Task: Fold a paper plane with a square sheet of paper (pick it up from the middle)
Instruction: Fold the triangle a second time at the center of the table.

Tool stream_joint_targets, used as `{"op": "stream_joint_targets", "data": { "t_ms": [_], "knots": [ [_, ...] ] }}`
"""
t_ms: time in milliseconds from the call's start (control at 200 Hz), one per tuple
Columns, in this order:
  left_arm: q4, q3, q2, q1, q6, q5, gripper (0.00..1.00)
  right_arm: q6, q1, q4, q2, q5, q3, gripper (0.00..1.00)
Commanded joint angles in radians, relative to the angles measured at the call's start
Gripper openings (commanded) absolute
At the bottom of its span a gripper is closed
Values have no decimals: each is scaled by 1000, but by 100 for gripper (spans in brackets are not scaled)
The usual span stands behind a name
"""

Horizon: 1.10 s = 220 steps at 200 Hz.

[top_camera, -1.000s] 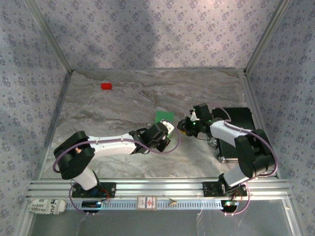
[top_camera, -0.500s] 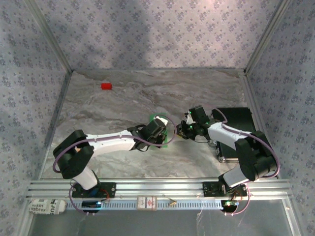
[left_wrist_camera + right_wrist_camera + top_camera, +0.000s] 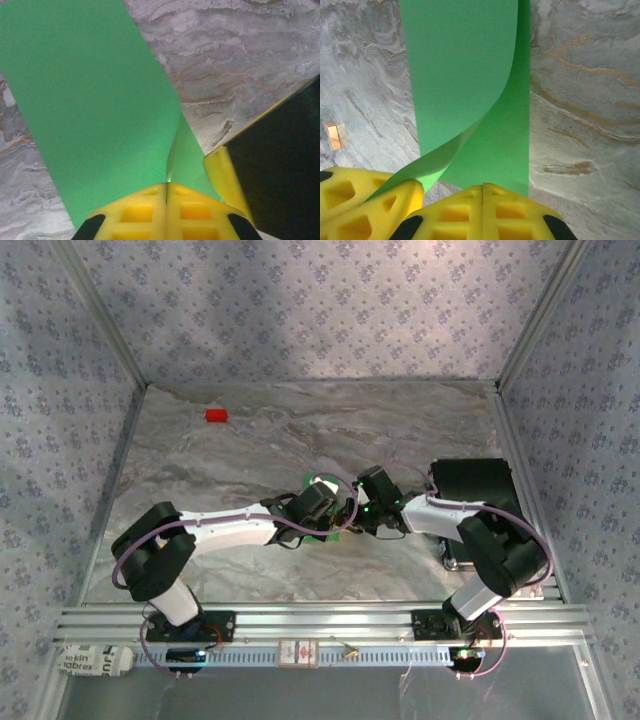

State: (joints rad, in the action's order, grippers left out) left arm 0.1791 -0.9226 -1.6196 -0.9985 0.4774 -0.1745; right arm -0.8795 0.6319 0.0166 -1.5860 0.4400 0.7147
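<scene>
The square sheet of paper (image 3: 100, 100) is bright green and partly folded, one layer curling up over the other (image 3: 465, 75). It is held just above the marble table near the middle (image 3: 317, 482). My left gripper (image 3: 166, 184) is shut on the paper's near edge, where a crease runs into its closed yellow jaws. My right gripper (image 3: 483, 186) is shut just over the edge of the lower layer. The two grippers meet tip to tip over the paper, left gripper (image 3: 336, 517) and right gripper (image 3: 353, 510). Most of the sheet is hidden under them from above.
A small red block (image 3: 216, 415) lies at the far left of the table. A black box (image 3: 480, 490) stands at the right edge beside the right arm. A small tan object (image 3: 334, 134) lies on the table to the left. Patterned walls enclose three sides.
My right gripper has moved left up to the paper and closed just over its edge. My left gripper kept its grip and shifted slightly, lowering the sheet.
</scene>
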Motion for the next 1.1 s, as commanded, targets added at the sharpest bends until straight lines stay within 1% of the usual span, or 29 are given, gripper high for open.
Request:
{"op": "stream_joint_targets", "data": {
  "t_ms": [0, 125, 325, 445, 590, 765, 860, 964, 1094],
  "knots": [
    [17, -15, -8, 13, 17, 39, 3, -27, 15, 27, -35, -41, -9, 0],
    [12, -9, -11, 27, 28, 78, 4, -12, 15, 7, -63, -61, -15, 0],
    [-30, 7, -16, 48, 72, 150, 4, 66, 3, -120, -64, -112, 7, 0],
    [-51, 6, -29, 49, 107, 175, 4, 120, -6, -187, -59, -124, 34, 0],
    [-63, 3, -39, 51, 141, 180, 4, 173, -19, -255, -37, -146, 58, 0],
    [-113, 19, -43, 51, 194, 200, 4, 176, -25, -210, 8, -73, 61, 3],
    [-121, 21, -53, 50, 209, 202, 4, 144, -16, -166, 10, -43, 60, 4],
    [-122, 24, -53, 51, 213, 200, 4, 94, -5, -85, -10, -12, 41, 4],
    [-120, 32, -47, 54, 205, 203, 4, 56, 7, -36, -51, -9, 26, 3]
  ]
}}
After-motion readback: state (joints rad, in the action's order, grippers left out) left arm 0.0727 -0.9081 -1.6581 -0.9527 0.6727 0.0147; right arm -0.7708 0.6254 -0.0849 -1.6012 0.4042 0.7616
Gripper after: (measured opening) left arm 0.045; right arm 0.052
